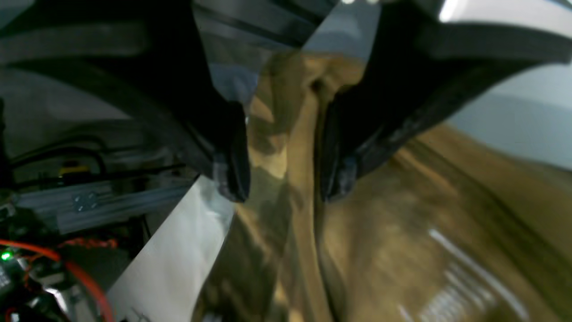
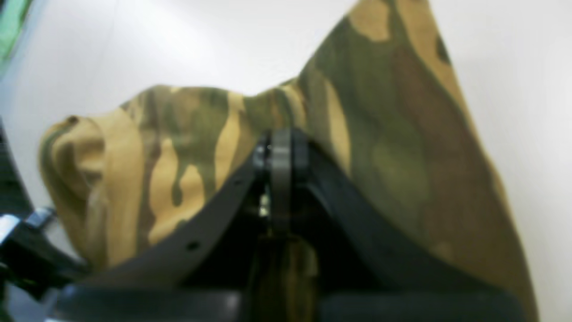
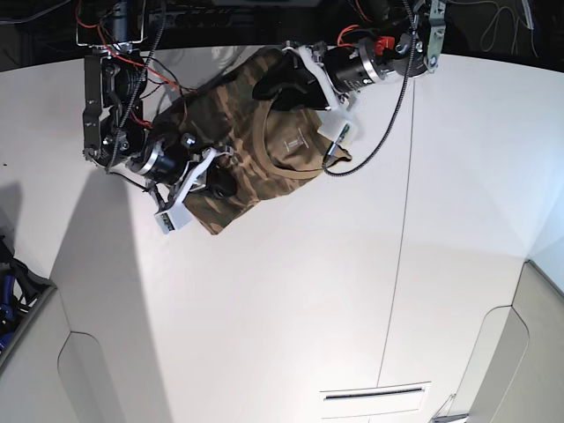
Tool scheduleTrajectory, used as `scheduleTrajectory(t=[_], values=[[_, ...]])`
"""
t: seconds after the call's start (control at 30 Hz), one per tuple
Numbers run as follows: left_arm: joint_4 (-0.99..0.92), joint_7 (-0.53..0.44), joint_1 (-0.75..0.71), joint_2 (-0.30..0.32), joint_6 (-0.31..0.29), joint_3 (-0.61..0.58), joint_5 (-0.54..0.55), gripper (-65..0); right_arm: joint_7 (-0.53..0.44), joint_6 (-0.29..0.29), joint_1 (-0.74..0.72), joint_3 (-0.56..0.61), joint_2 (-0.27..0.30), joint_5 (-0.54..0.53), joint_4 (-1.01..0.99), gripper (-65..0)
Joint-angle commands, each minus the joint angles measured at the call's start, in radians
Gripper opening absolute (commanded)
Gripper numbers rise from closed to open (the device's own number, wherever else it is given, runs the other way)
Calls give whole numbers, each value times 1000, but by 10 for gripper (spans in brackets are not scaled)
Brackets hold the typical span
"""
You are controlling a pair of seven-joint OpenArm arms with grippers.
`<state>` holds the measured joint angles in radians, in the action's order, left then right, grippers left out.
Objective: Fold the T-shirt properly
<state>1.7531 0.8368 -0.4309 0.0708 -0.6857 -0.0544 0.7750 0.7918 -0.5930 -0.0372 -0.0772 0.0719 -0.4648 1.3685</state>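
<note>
While the right arm's jaws pinch its cloth, the T-shirt [image 3: 256, 150] hangs bunched above the table [image 3: 291, 300].

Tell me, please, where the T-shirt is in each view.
Left wrist: T-shirt centre and lower right, between the left gripper's open fingers.
Right wrist: fills the centre, behind the right gripper.
Base: top centre, between both arms.
Shared landmark: white table.

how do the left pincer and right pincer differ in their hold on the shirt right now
The left pincer has its fingers set apart with a fold of the T-shirt between them; the right pincer is pressed fully shut. In the base view, the left is open around cloth beside the collar, the right grips at the lower edge. Only the right holds cloth.
</note>
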Motion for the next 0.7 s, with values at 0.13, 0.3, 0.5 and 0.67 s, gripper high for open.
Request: scheduleTrajectory(t=[0.13,0.3,0.5,0.67], values=[[-47,-17,53,-9,-12,-2,9,-385,34,13,-7,-2,39,-20,-36,-650],[-43,-14,66,-9,-12,-3,13,-385,50,12,-7,-19,49,-85,30,-650],[-37,48,65,-9,-12,-2,19,-385,66,12,-7,-68,50,-135,185,-650],[-37,80,66,-5,-12,-2,21,-385,69,12,-25,-104,50,-126,245,-650]])
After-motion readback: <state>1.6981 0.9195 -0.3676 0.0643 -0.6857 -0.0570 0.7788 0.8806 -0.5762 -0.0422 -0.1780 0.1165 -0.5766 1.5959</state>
